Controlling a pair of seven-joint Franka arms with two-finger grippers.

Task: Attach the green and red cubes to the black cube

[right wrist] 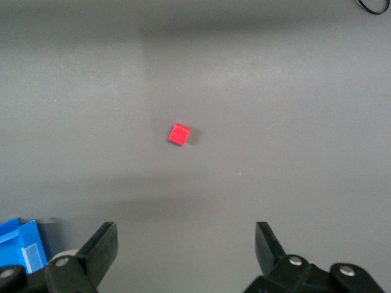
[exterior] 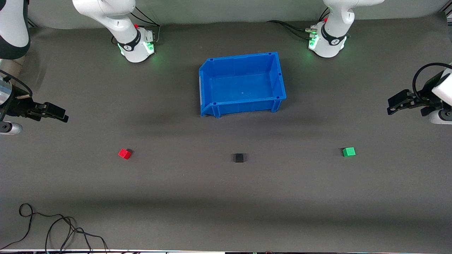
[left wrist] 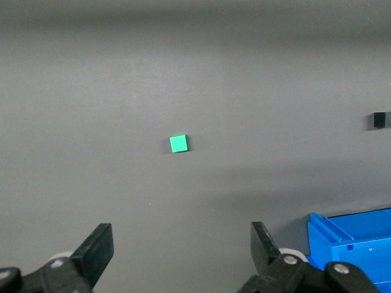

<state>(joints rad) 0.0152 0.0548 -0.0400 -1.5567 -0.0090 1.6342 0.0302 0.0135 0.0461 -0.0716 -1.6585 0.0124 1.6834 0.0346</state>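
Three small cubes lie apart in a row on the dark table, nearer the front camera than the blue bin. The red cube (exterior: 124, 153) (right wrist: 179, 134) is toward the right arm's end. The black cube (exterior: 239, 157) (left wrist: 379, 120) sits in the middle. The green cube (exterior: 349, 152) (left wrist: 178, 143) is toward the left arm's end. My right gripper (exterior: 58, 113) (right wrist: 186, 241) hangs open over the table at the right arm's end, well clear of the red cube. My left gripper (exterior: 394, 104) (left wrist: 181, 244) hangs open at the left arm's end, well clear of the green cube. Neither holds anything.
A blue bin (exterior: 243, 106) (left wrist: 354, 238) (right wrist: 21, 244) with nothing in it stands mid-table between the two arm bases. A loose black cable (exterior: 53, 225) lies at the table's front edge toward the right arm's end.
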